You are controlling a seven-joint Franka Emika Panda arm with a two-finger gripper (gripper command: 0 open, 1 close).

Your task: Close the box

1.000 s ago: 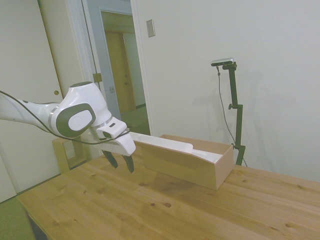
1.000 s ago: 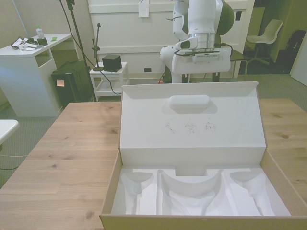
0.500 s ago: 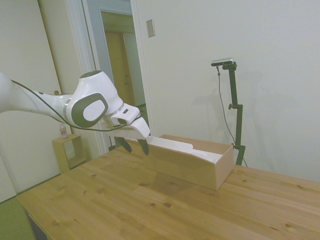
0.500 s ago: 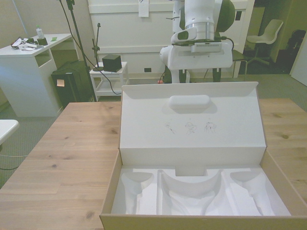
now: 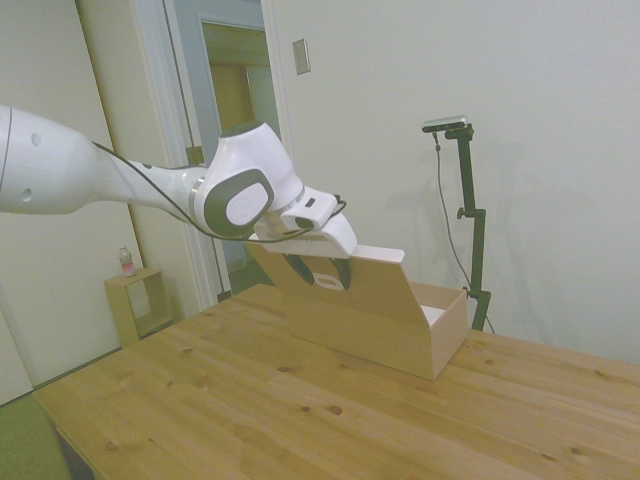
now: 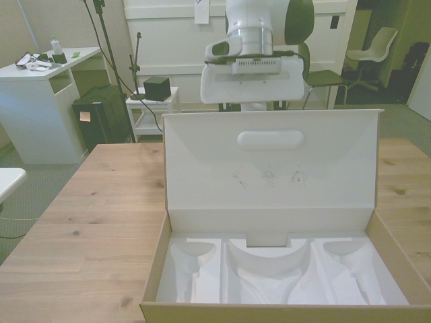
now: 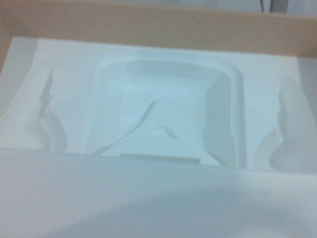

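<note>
The long cardboard box [image 5: 385,325] sits on the wooden table [image 5: 300,420], toward the far side from where the side camera stands, and it is open. Its lid [image 5: 335,270] is raised and stands close to upright, hinged along the box's edge nearest the robot. In the side view the lid's tan outer face shows, with a small white-rimmed oval hole [image 5: 328,281] in it. In the front view the lid's [image 6: 269,165] pale inner face is turned toward the camera, with a raised oval bump [image 6: 270,139] near its top edge and a few faint marks below that.

The gripper [image 5: 318,272] is behind the lid on the robot's side, pressed up against its outer face near the top edge. The dark fingers [image 5: 342,272] point down across the tan cardboard, one on either side of the oval hole, so the jaws stand apart and hold nothing. In the front view only the white gripper body [image 6: 248,77] shows above the lid's top edge.

Inside the box [image 6: 283,269] lies a white moulded insert [image 6: 269,266] with shaped hollows. The wrist view looks down on that same insert [image 7: 163,114], blurred, with the box's tan wall [image 7: 148,25] beyond it.

A small open wooden cube shelf [image 5: 140,305] stands on the floor by the far wall, with a little bottle [image 5: 126,262] on top
</note>
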